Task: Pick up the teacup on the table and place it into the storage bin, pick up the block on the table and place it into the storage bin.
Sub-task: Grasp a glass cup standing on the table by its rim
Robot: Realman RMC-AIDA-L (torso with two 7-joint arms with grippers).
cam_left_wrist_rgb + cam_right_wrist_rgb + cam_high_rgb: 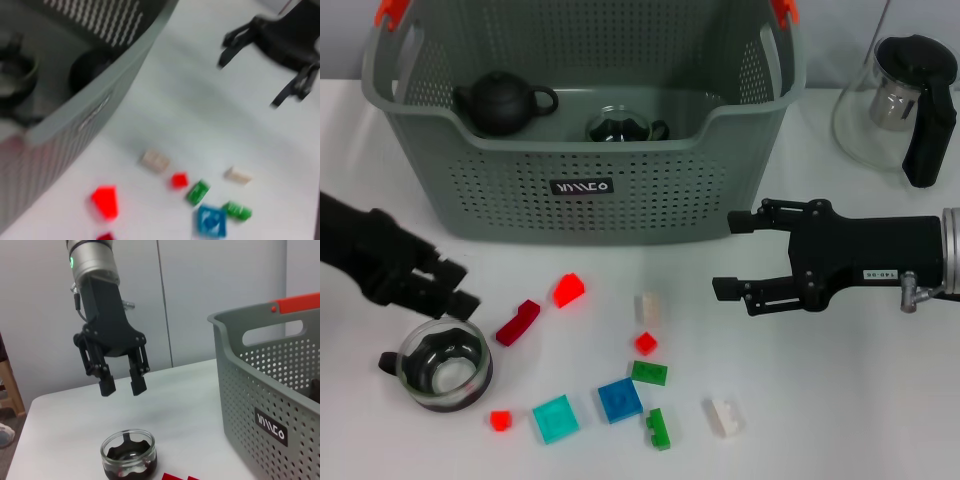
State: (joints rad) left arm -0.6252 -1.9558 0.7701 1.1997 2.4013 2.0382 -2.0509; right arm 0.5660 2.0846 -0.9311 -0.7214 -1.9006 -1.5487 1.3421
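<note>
Matte black grippers, silver wrist collars, one green indicator light.

Cut off and blurred parts

The storage bin [590, 190] loses its upper rim at the head view's top edge; the left wrist view is blurred throughout, bottom-centre dark red block [105, 236] cropped.

I see a black teapot [500, 102] sitting upright beside a glass cup [620, 127]. Off to the right on the white surface [840, 400], a glass pitcher [905, 105] with a black handle stands upright, well apart from the rest.
</note>
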